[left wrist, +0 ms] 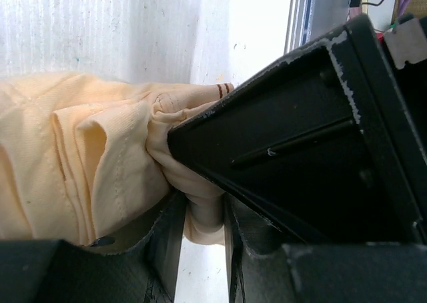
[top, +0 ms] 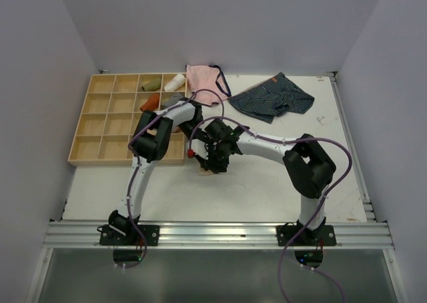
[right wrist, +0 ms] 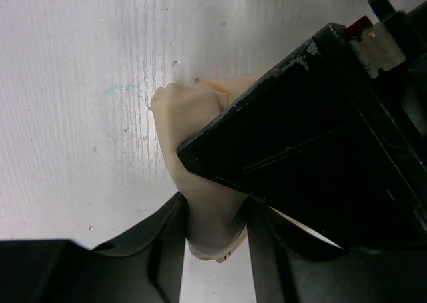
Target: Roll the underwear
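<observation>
The pale peach underwear lies bunched on the white table in the middle. From above only a small piece of the underwear shows beneath the two grippers. My left gripper is shut on a fold of the cloth. My right gripper is closing on another fold of the underwear, right beside it. In the top view the left gripper and right gripper are pressed close together over the cloth. Each wrist view shows the other gripper's black body close on the right.
A wooden compartment tray stands at the back left and holds several rolled items. A pink pair with dark trim and a navy striped pair lie at the back. The metal rail runs along the near edge.
</observation>
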Available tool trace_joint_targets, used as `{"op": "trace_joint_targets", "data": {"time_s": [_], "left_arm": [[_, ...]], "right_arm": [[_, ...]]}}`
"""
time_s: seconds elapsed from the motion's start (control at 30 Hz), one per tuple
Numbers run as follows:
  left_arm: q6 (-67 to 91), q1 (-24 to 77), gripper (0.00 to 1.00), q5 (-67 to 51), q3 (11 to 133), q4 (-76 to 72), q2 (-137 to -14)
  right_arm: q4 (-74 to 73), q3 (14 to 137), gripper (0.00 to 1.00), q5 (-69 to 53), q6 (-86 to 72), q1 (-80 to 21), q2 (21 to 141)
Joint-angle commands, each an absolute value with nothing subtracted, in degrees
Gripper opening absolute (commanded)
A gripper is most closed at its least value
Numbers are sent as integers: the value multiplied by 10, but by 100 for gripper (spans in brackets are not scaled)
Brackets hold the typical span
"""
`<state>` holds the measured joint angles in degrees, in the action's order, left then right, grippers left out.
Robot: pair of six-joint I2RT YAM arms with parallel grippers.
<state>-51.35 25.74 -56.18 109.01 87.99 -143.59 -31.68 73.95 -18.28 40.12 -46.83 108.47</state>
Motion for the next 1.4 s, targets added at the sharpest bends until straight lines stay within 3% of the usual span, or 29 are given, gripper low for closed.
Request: {"op": "trace_joint_targets", "data": {"time_s": [0.0, 0.07, 0.1, 0.2, 0.3, 0.6, 0.8, 0.9, 1.0, 1.03, 1.1, 1.13, 1.3, 1.37], "left_arm": [[-556, 259, 33, -407, 1069, 739, -1484], [-556, 259, 34, -403, 1069, 736, -1484], [-556, 258, 34, -403, 1069, 736, -1481], [-551, 251, 44, -417, 1063, 712, -1450], [-527, 236, 51, -421, 1072, 674, -1401], [-448, 183, 57, -389, 1194, 581, -1307], [-384, 135, 61, -327, 1204, 459, -1232], [-366, 111, 61, -309, 1169, 408, -1177], [-300, 73, 63, -333, 1071, 259, -1078], [-280, 55, 69, -335, 1010, 223, -1023], [-222, 46, 94, -310, 958, 145, -976], [-222, 46, 100, -318, 930, 141, -942], [-399, 50, 100, -429, 907, 326, -895], [-458, 61, 100, -439, 830, 361, -854]], "right_arm": [[-294, 732, 38, -181, 420, -480, 1123], [-305, 742, 24, -182, 421, -483, 1135], [-315, 748, 12, -184, 423, -484, 1141], [-365, 765, 0, -205, 431, -485, 1148], [-407, 766, 0, -235, 434, -485, 1139], [-511, 802, 0, -331, 425, -480, 1151], [-570, 852, 0, -427, 386, -440, 1197], [-602, 879, 0, -484, 370, -418, 1240], [-630, 914, 0, -520, 352, -398, 1298], [-649, 937, 0, -531, 351, -394, 1313], [-659, 956, 0, -544, 331, -384, 1356], [-674, 975, 0, -554, 330, -379, 1369], [-699, 1003, 0, -598, 320, -357, 1439], [-710, 1015, 0, -606, 324, -352, 1455]]}}
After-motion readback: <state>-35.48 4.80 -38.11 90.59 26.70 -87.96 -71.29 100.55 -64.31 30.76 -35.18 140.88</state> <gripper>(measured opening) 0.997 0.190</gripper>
